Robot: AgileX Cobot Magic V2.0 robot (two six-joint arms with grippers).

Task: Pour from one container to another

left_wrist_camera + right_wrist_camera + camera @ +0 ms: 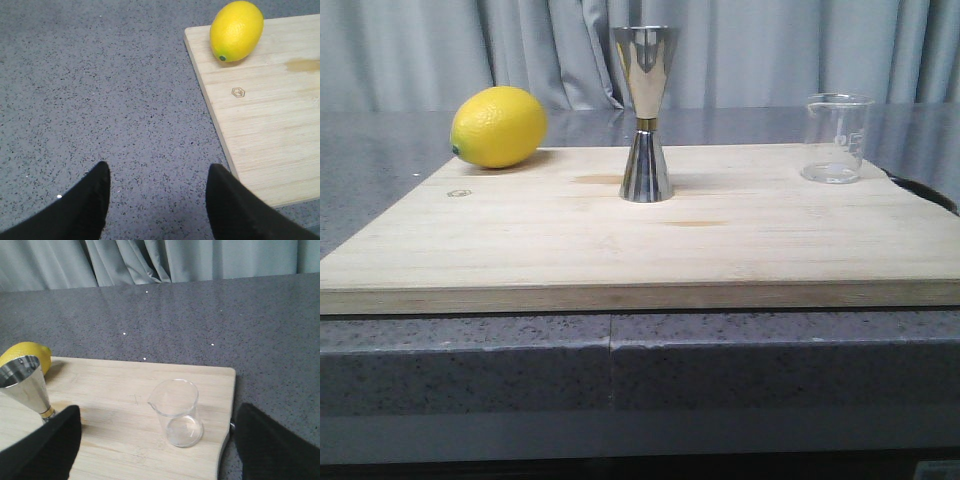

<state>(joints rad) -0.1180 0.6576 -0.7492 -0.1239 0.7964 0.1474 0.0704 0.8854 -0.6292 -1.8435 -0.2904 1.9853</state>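
right gripper (157,447) wide open, empty | left gripper (157,200) open too | tip: grab beaker (176,412) low, lip facing jigger (645,112)

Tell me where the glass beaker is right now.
In the front view the glass beaker stands upright at the far right corner of the wooden board, right of the steel jigger, untouched.

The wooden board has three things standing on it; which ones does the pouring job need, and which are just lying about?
Needed for the pour:
- glass beaker, standing upright, the source
- steel jigger, standing upright, the target

Just lying about:
- lemon, on its side at the board's left corner
- wooden board, only the surface under them
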